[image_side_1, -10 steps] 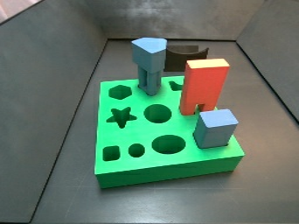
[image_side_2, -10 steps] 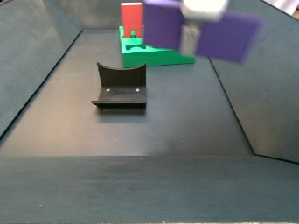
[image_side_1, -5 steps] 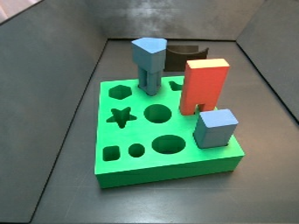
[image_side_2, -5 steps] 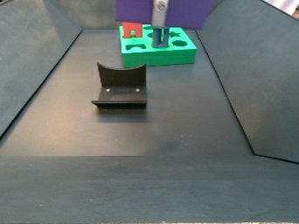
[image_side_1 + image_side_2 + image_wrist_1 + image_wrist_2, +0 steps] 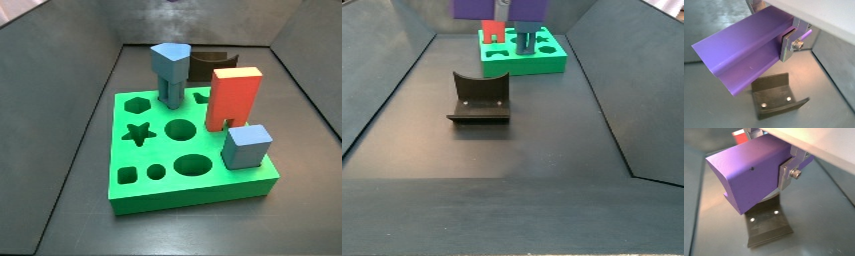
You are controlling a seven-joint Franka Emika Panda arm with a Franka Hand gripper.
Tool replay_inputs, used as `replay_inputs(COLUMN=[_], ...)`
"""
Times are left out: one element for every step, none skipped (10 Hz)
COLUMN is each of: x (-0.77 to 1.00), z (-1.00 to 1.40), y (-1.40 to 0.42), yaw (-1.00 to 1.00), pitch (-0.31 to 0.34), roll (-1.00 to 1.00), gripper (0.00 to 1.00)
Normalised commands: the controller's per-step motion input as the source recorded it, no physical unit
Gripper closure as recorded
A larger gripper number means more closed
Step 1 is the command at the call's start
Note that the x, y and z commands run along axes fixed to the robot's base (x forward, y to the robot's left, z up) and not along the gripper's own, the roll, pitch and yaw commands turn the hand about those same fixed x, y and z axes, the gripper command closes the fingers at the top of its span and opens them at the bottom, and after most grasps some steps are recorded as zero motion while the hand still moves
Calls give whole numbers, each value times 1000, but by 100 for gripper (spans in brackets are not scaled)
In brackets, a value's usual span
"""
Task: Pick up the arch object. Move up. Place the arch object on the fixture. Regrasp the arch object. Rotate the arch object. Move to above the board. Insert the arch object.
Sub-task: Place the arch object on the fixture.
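The arch object (image 5: 741, 52) is up in the air, purple and broad, filling both wrist views (image 5: 754, 175) with the gripper (image 5: 787, 42) clamped across it; a flat silver finger plate (image 5: 786, 174) with a screw head presses against one face, so the jaws stand only as far apart as the block is thick and they have hold of it. In a side view the same purple block (image 5: 476, 8) peeks in at the very top edge of the frame, with part of the gripper (image 5: 505, 8) showing between its two purple portions, well above the floor. Straight below the held piece, both wrist views show the fixture (image 5: 776, 96), a dark U-shaped bracket with two pale screw heads in its base plate (image 5: 765, 225), sitting on the grey floor and clear of the block. In the side view the fixture (image 5: 480, 99) stands alone mid-floor, its scooped back upright, well apart from the board (image 5: 523, 53) at the far end. The board (image 5: 187, 160) is bright green with a star, circles, a hexagon and a square cut into it. Standing in it are a grey-blue pentagon-topped post (image 5: 170, 72), a red-orange block (image 5: 231, 97) and a smaller grey-blue cube (image 5: 247, 145) near one corner.
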Motion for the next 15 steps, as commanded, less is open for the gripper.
replay_inputs(x=[352, 275, 85, 214, 194, 196, 123, 87, 52, 61, 73, 84, 88, 90, 92], z=[7, 8, 6, -468, -434, -369, -138, -69, -13, -13, -14, -15, -14, -13, -15], y=[-26, -21, -17, -348, -328, -233, -47, -11, 13, 18, 23, 30, 35, 36, 40], yaw=[1000, 1000, 1000, 1000, 1000, 1000, 1000, 1000, 971, 896, 811, 703, 579, 443, 241], pitch=[31, 35, 48, 154, 169, 172, 202, 223, 286, 358, 419, 490, 564, 639, 610], roll=[30, 29, 27, -731, -817, -853, -940, -964, -1000, -1000, -1000, -1000, -1000, -992, -831], gripper=[100, 100, 100, 100, 100, 100, 100, 100, 100, 100, 100, 100, 100, 100, 100])
